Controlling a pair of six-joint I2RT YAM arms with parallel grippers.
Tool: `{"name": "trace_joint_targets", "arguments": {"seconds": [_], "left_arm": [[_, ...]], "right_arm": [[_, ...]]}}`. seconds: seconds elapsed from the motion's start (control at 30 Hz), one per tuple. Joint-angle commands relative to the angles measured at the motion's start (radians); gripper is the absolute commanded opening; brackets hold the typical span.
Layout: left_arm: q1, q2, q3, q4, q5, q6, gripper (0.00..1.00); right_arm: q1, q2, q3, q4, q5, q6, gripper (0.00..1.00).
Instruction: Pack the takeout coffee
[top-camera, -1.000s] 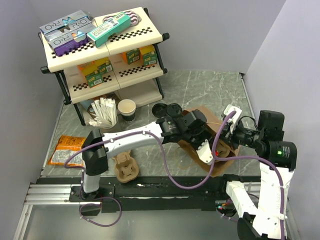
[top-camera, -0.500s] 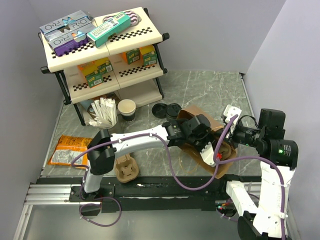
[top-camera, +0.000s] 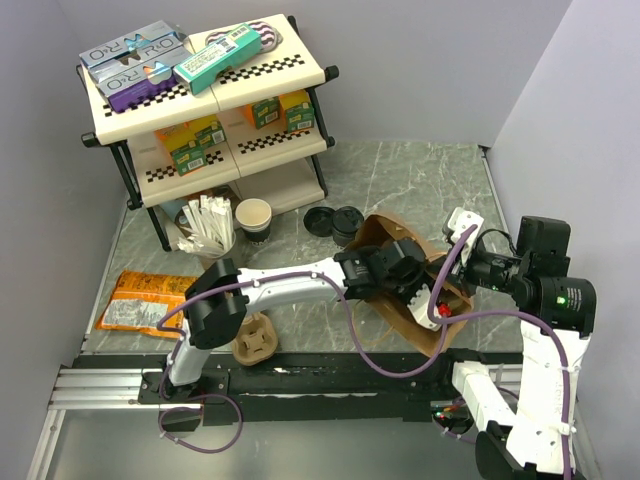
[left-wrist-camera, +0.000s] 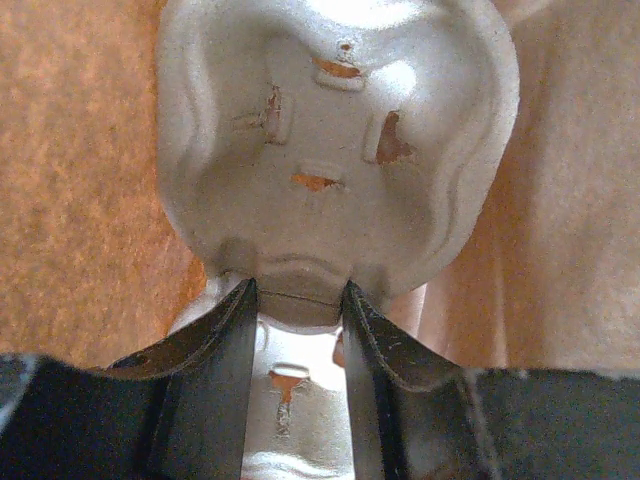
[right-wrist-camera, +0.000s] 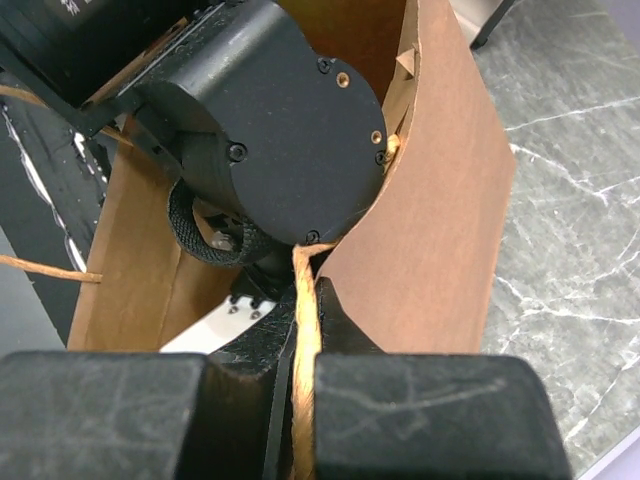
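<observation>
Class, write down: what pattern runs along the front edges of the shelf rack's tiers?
Black-and-white checkerboard on the shelf rack; clearest in the top external view.

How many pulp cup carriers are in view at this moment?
2. One carrier lies on the table near its front edge; the second carrier is inside the paper bag, pinched by the left gripper. The bag may hide more.

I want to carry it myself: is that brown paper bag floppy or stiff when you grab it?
Probably floppy: the paper bag wall bows around the left arm, and the right gripper pinches its twine handle to hold it open. It looks like thin paper, so it's likely light and could tear if yanked.
</observation>
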Motion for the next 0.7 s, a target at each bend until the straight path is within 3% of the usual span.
{"name": "trace_joint_targets", "arguments": {"seconds": [0.0, 0.27, 0.4, 0.6, 0.67], "left_arm": [[0.002, 0.014, -0.024, 0.119, -0.035, -0.055, 0.05], [0.030, -0.015, -0.117, 0.134, 0.051, 0.072, 0.01], [0.034, -0.045, -0.177, 0.165, 0.059, 0.145, 0.07], [0.034, -0.042, -0.159, 0.177, 0.039, 0.138, 0.42], [0.036, -0.041, -0.156, 0.200, 0.029, 0.113, 0.49]], "right_arm": [[0.008, -0.013, -0.004, -0.214, -0.078, 0.011, 0.00], [0.008, -0.010, 0.003, -0.216, -0.060, 0.004, 0.00], [0.008, -0.004, -0.009, -0.216, -0.068, 0.000, 0.00], [0.009, 0.010, 0.003, -0.217, -0.068, 0.005, 0.00], [0.008, 0.010, 0.006, -0.216, -0.066, 0.010, 0.00]]}}
